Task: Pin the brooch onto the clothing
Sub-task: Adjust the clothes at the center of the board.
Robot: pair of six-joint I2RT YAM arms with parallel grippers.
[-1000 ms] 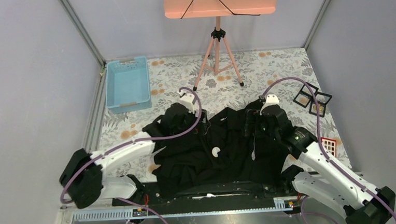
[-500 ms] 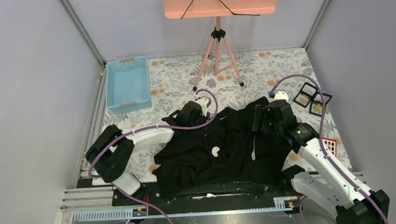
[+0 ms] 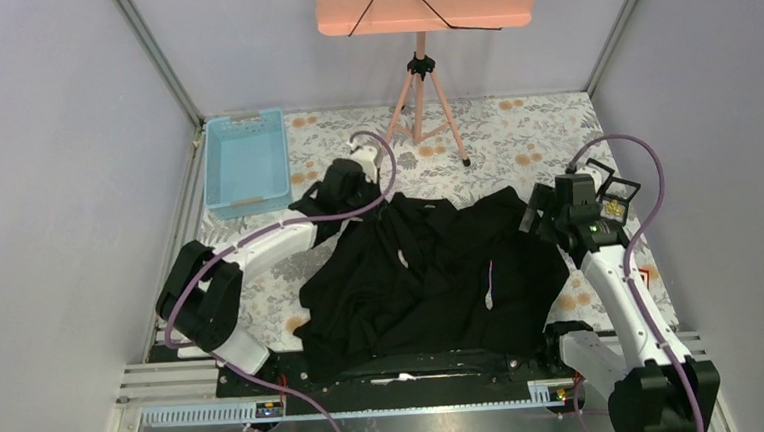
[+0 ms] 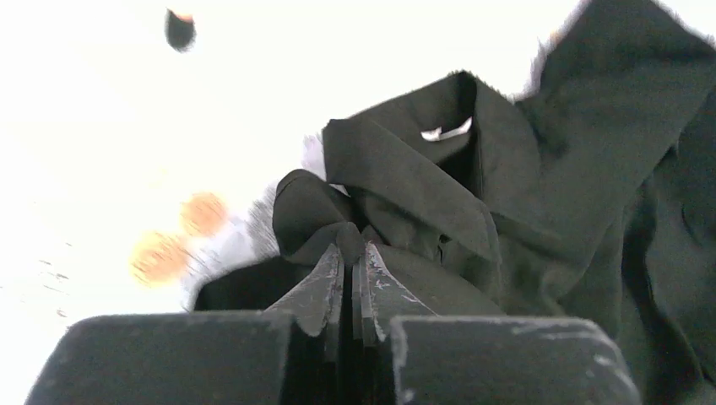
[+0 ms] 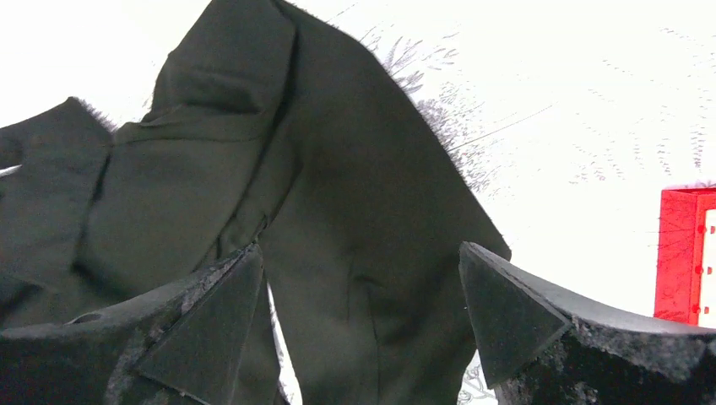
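The clothing (image 3: pixel 432 273), a black collared shirt, lies spread over the middle of the floral table. My left gripper (image 3: pixel 352 206) sits at its far left corner, shut on a bunched fold of the black fabric (image 4: pixel 338 232). The collar with a white label (image 4: pixel 446 132) lies just beyond the fingertips. My right gripper (image 3: pixel 541 216) hovers open at the shirt's far right edge. Black cloth (image 5: pixel 355 211) shows below its spread fingers (image 5: pixel 507 312), and nothing is pinched. I cannot make out the brooch in any view.
A light blue bin (image 3: pixel 246 162) stands at the back left. A pink music stand on a tripod (image 3: pixel 421 103) is at the back centre. Small black trays (image 3: pixel 602 190) and a red card (image 3: pixel 639 282) lie to the right of the shirt.
My left gripper closed on the shirt and drew its corner back. My right gripper moved right to the shirt's edge. The white spot on the shirt is now only partly visible.
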